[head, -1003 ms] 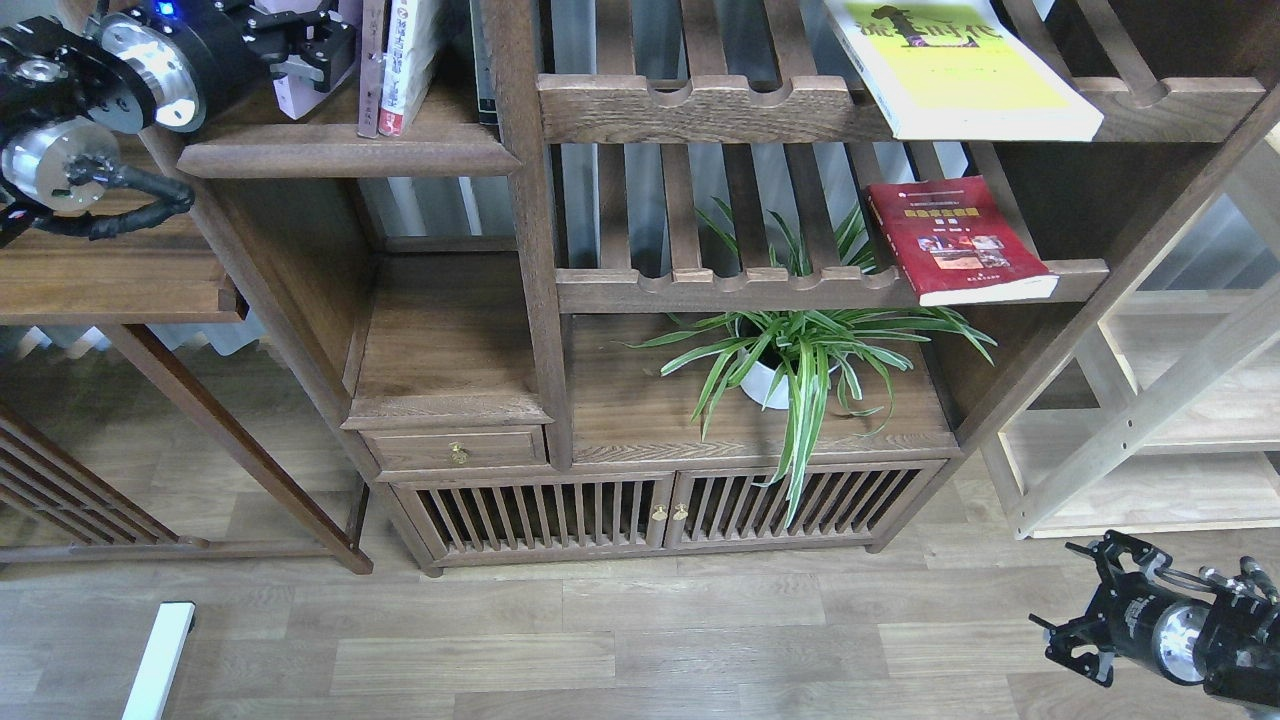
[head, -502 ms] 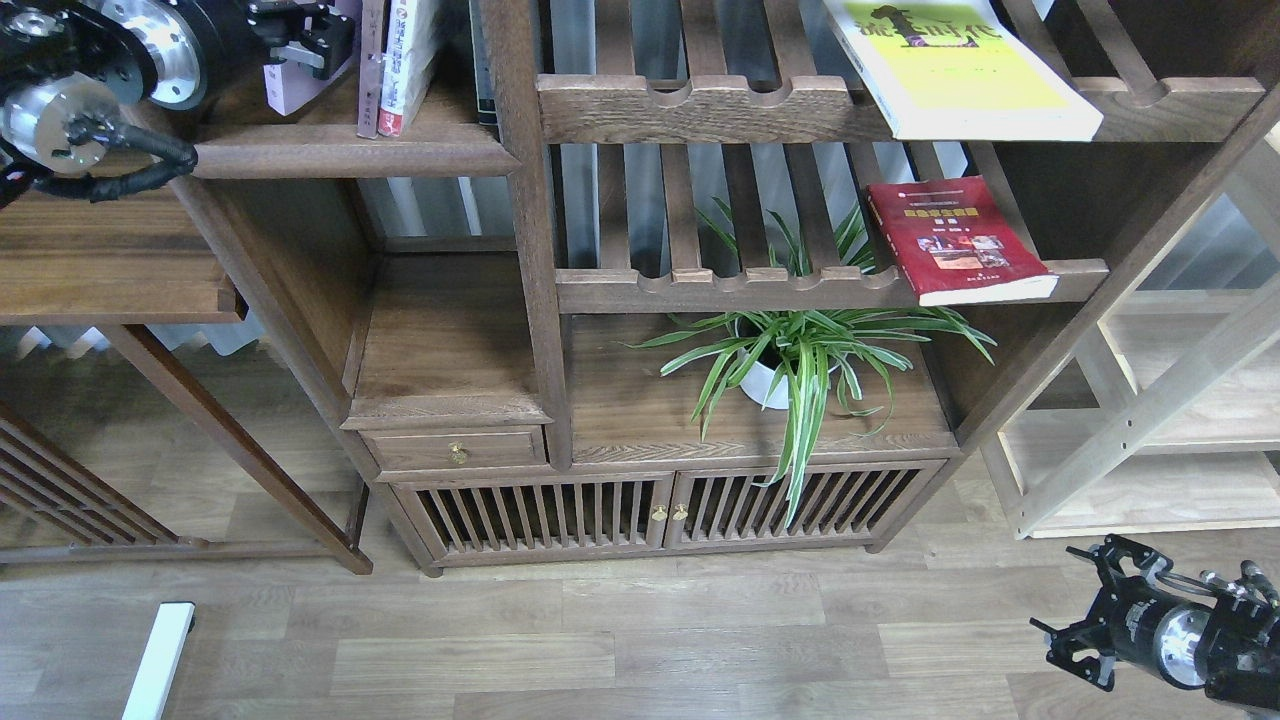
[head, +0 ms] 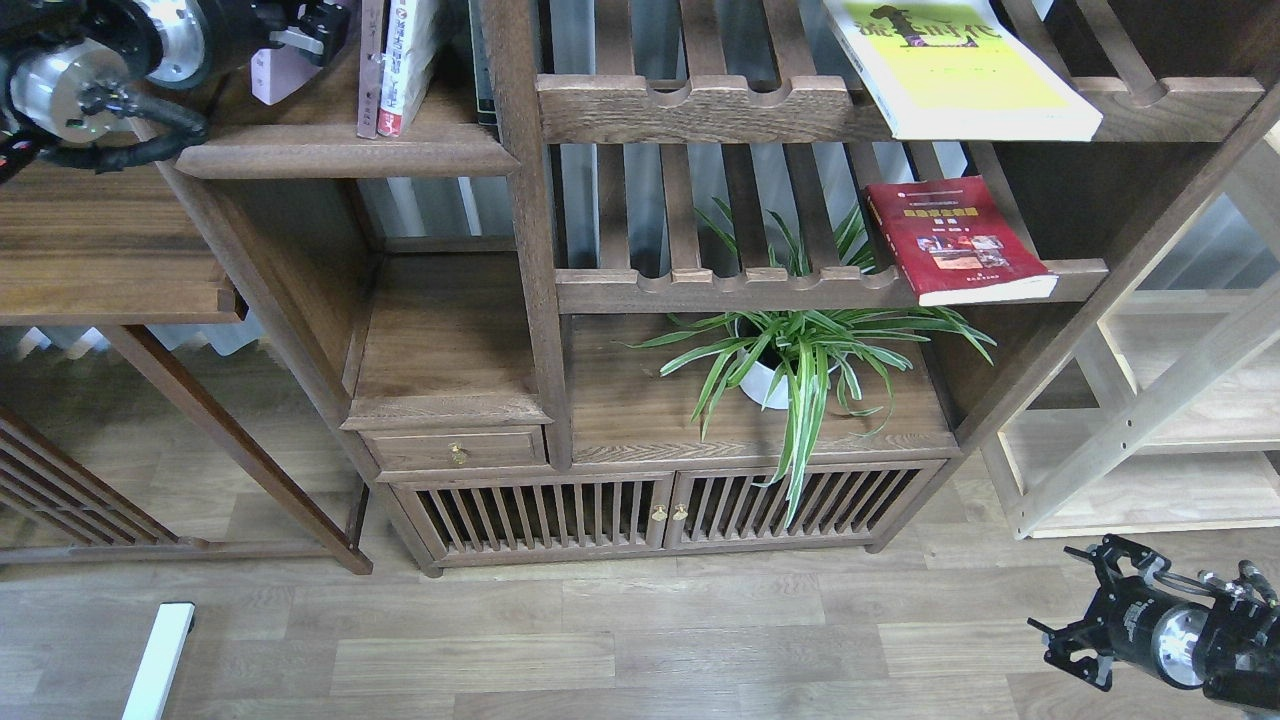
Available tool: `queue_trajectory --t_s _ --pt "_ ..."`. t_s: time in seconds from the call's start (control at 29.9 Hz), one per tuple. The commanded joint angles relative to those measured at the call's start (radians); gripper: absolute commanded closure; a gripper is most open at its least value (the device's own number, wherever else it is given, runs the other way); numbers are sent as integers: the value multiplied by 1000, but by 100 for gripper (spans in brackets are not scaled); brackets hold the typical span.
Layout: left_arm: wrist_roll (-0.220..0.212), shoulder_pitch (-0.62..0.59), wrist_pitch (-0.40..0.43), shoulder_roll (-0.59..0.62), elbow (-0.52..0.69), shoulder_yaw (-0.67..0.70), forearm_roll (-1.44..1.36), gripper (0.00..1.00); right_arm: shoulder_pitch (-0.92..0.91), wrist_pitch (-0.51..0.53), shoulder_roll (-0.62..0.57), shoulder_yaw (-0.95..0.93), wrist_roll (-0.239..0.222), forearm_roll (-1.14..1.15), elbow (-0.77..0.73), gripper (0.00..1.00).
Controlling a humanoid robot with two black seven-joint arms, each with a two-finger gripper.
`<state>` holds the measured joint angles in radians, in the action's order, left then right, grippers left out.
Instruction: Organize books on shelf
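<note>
**Lavender book going onto the dark shelf, two books left on the racks**

Our left gripper (head: 300, 30) sits at the top left corner of the view, over the left end of the shelf (head: 345, 150). Its fingers are closed against the lavender-white book (head: 272, 75), of which only the lower corner shows below them, so we judge it gripped. The book hangs just above the board, near the upright spines (head: 395, 65) that stand further along to the right. We hold it on edge because it has to slot in beside those spines, not lie flat.

Our left arm (head: 90, 70) reaches in from the left edge with its wrist turned toward the spines, cable looped beneath it, just above the shelf's front lip.

Our right gripper (head: 1075, 640) hangs low at the bottom right corner over the floor, close to the pale wooden shelf unit; its fingers look spread and hold nothing.

The yellow-green book (head: 960, 70) lies flat and skewed on the upper slatted rack (head: 700, 105), overhanging the front rail. The red book (head: 955, 240) lies flat on the lower slatted rack (head: 700, 290), above the potted plant (head: 800, 350). Both wait to be collected, likely by the right arm.
</note>
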<state>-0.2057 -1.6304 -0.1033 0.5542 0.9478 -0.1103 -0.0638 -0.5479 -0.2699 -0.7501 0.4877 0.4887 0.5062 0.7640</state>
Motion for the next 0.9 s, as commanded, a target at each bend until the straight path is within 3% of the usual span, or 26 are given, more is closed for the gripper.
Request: queue_trajectory --t_s 0.0,0.37,0.87 --pt "-1 -3 -18 -22 0 11 21 100 0 0 0 0 0 0 0 7" --pt "-3 -5 -93 -76 2 6 27 100 -1 0 -3 -1 0 0 0 7" --pt "-3 -2 -110 -85 23 0 29 100 0 0 -3 -1 0 0 0 7"
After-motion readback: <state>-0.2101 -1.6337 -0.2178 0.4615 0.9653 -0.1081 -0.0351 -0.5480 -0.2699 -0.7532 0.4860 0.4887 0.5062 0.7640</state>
